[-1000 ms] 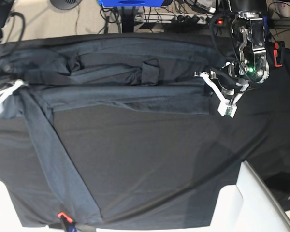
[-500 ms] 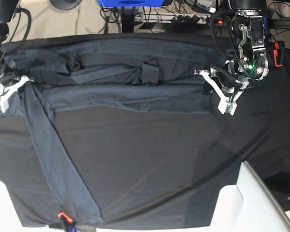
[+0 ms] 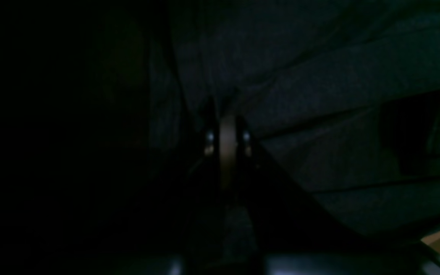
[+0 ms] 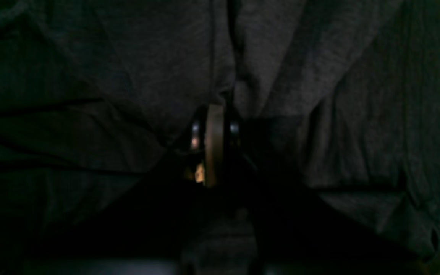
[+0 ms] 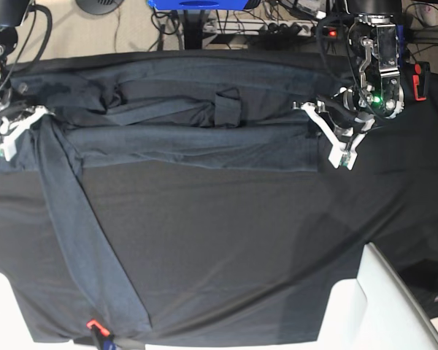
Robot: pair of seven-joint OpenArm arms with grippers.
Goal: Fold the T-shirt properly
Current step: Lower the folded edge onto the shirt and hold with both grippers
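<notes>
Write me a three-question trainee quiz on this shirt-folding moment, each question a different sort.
1. Fill the gap: in the wrist views, the left claw and the right claw are each shut on the ____.
2. True or false: in the base view, one long sleeve runs diagonally toward the near edge of the black table covering.
3. In the base view, where is the left claw?
A. At the right end of the folded band
B. At the left end of the band
C. Over the near edge of the table

Key: 1. T-shirt. 2. True. 3. A.
</notes>
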